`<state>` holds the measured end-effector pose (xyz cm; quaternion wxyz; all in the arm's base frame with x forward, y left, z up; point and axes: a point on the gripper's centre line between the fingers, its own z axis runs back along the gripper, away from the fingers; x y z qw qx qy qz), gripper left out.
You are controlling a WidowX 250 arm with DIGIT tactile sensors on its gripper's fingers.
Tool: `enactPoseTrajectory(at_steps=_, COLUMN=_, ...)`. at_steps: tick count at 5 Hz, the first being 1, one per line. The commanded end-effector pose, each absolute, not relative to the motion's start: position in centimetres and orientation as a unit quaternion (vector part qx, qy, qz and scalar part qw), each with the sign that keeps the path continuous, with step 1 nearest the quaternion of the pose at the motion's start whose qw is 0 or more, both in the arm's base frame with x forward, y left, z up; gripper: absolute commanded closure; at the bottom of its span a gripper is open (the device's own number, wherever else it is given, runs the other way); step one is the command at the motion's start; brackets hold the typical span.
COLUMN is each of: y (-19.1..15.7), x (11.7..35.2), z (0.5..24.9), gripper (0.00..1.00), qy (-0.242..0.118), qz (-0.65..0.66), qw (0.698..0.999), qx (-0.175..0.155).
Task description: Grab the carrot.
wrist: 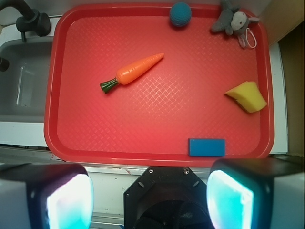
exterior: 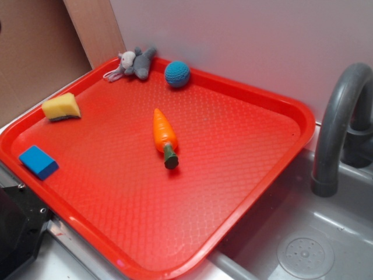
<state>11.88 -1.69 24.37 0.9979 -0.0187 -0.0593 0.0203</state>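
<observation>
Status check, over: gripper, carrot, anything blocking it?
Gripper open, empty, above the tray's near edge. Carrot lying flat mid-tray, untouched. Nothing in the way.

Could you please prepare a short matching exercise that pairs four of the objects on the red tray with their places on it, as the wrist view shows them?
Column one:
1. glossy orange toy carrot
2. teal crocheted ball
3. yellow sponge wedge
4. flat blue rectangular block

Column two:
A. near the tray's bottom rim
B. by the right rim, mid-height
C. left of centre, lying diagonally
D. against the top rim

Pairs: 1-C, 2-D, 3-B, 4-A
</observation>
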Motion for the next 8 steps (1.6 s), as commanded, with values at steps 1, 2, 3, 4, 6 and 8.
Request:
enactPoseTrajectory(at_steps=1, y=-1.7, x=11.9, z=24.4, gripper=0.0, qy=-0.059, qz=0.02, qw=0.998, qx=-0.019)
enactPoseTrajectory(at_steps=2, y=-2.4, x=13.0, z=23.9, gripper=0.0, qy=-0.064, qz=0.035, qw=0.997, qx=-0.016)
enactPoseTrajectory(at_steps=3, y=-4.2, x=15.2, z=24.0, gripper=0.0, qy=-0.067, qz=0.042, qw=0.997, qx=-0.024)
enactPoseTrajectory(at_steps=4, y=-5.1, x=16.9, z=23.8, gripper=0.0, qy=-0.031, qz=0.156, qw=0.986, qx=-0.045)
enactPoseTrajectory(at_steps=6, y=-3.6, x=19.2, z=17.8, gripper=0.0, qy=0.084, qz=0.405, qw=0.906, qx=-0.087)
enactPoseTrajectory(at_steps=8, y=-3.5, x=22.2, z=12.8, gripper=0.0, qy=0.074, qz=0.447, qw=0.887, qx=-0.086)
